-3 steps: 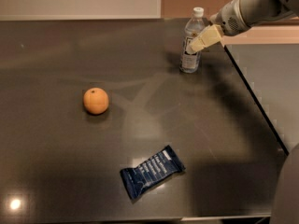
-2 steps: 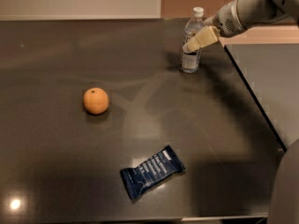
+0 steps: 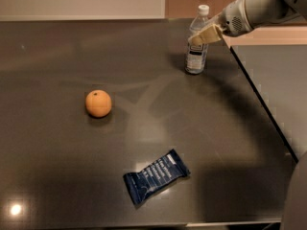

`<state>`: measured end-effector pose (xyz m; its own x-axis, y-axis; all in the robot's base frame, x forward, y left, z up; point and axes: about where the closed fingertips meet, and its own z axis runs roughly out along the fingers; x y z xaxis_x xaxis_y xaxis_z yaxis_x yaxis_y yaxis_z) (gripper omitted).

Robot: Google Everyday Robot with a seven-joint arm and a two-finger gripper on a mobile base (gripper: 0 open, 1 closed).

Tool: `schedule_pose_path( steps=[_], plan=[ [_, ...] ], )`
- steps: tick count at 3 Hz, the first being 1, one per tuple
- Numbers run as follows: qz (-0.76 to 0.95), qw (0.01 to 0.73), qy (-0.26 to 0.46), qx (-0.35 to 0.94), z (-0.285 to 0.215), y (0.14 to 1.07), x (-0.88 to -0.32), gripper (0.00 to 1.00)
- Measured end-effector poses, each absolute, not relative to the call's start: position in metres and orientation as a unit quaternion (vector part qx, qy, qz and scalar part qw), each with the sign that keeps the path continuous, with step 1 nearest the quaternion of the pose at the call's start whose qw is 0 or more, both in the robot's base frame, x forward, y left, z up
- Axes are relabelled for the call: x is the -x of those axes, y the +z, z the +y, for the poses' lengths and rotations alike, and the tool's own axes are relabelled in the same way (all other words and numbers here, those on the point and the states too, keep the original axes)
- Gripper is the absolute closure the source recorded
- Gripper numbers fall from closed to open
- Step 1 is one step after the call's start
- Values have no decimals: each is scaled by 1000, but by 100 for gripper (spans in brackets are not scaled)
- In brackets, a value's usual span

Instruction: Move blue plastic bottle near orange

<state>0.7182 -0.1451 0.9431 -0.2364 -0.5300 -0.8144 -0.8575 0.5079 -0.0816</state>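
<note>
The blue plastic bottle [image 3: 196, 49] stands upright with its white cap on, at the back right of the dark table [image 3: 57, 56]. The gripper [image 3: 203, 34] reaches in from the upper right on a grey arm [image 3: 259, 6] and sits at the bottle's upper part, overlapping it just below the neck. The orange [image 3: 98, 103] rests on the table to the left of centre, far from the bottle and the gripper.
A flat dark-blue snack wrapper [image 3: 156, 176] lies near the table's front edge. The table's right edge [image 3: 264, 104] runs diagonally just right of the bottle, with a lower grey surface [image 3: 283, 80] beyond it.
The gripper has shifted slightly. The bottle, the orange and the wrapper have not moved.
</note>
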Motion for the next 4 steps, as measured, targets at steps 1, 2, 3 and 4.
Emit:
schedule_pose_path(
  steps=[1, 2, 3, 4],
  plan=[
    [744, 418, 224, 470, -128, 962, -689, 86],
    [706, 418, 269, 505, -84, 989, -637, 100],
    [676, 411, 289, 539, -45, 997, -606, 100],
    [650, 390, 296, 582, -5, 990, -583, 100]
  ],
)
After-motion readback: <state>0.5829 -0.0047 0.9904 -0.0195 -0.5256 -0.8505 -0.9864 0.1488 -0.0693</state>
